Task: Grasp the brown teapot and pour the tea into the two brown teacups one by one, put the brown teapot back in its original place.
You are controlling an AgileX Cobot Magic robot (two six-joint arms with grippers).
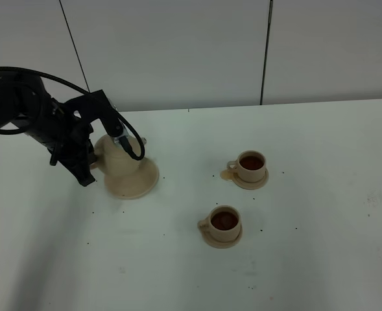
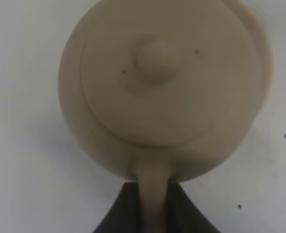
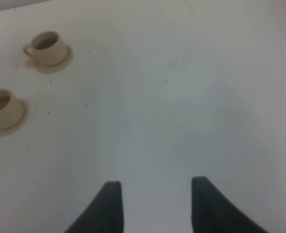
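Observation:
The brown teapot (image 1: 117, 161) is at the left of the table, over the wide round saucer (image 1: 141, 187), its original place; whether it rests on the saucer or hangs just above it I cannot tell. My left gripper (image 1: 91, 160) is shut on the pot's loop handle. From the left wrist the domed lid and knob of the teapot (image 2: 156, 60) show, with the handle clamped in the left gripper (image 2: 153, 213). The two brown teacups (image 1: 251, 164) (image 1: 224, 222) stand on small saucers, both holding dark tea. My right gripper (image 3: 155, 204) is open over bare table, away from the teacups (image 3: 48, 47) (image 3: 2, 109).
The white table (image 1: 320, 214) carries scattered dark specks around the cups and the saucer. A grey panelled wall (image 1: 178, 52) runs behind its far edge. The left arm's black cable (image 1: 129, 139) loops over the teapot.

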